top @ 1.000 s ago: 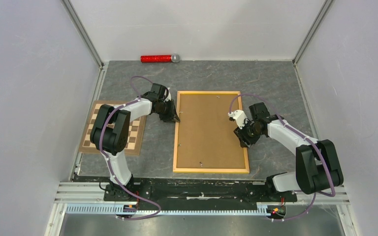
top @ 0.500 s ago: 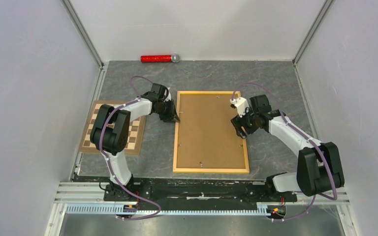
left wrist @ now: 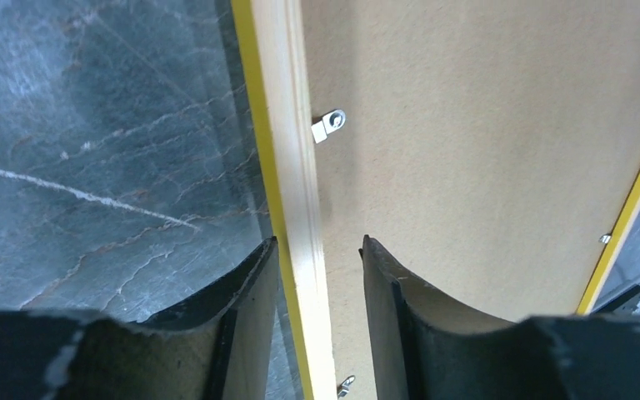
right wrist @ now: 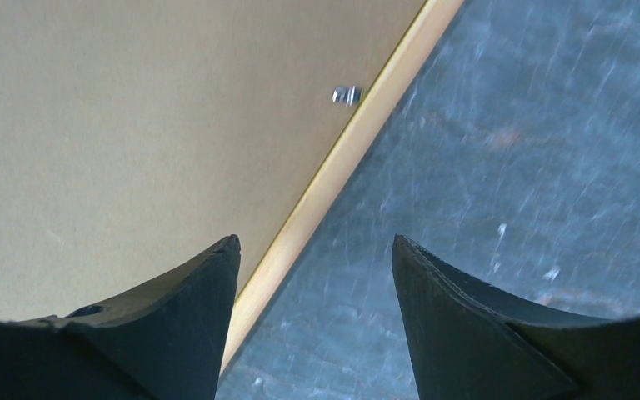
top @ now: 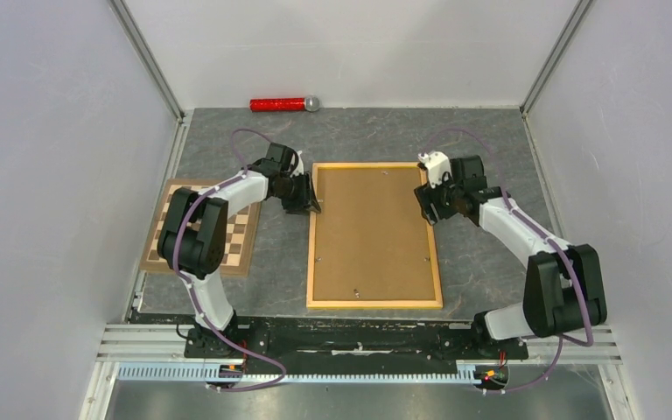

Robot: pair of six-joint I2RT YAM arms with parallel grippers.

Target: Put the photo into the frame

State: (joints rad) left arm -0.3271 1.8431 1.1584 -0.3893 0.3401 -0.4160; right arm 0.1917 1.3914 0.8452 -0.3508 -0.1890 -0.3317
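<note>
While left tool (left wrist: 319, 242) gapes, frame (left wrist: 287, 125) rail lies between.

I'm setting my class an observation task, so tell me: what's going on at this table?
Two robot arms work at a yellow wooden frame lying flat with a brown backing board inside it. The left gripper straddles the frame's left rail, jaws open; the right gripper hangs open over the right rail. No photo is visible; whether it lies under the board cannot be told.
</note>
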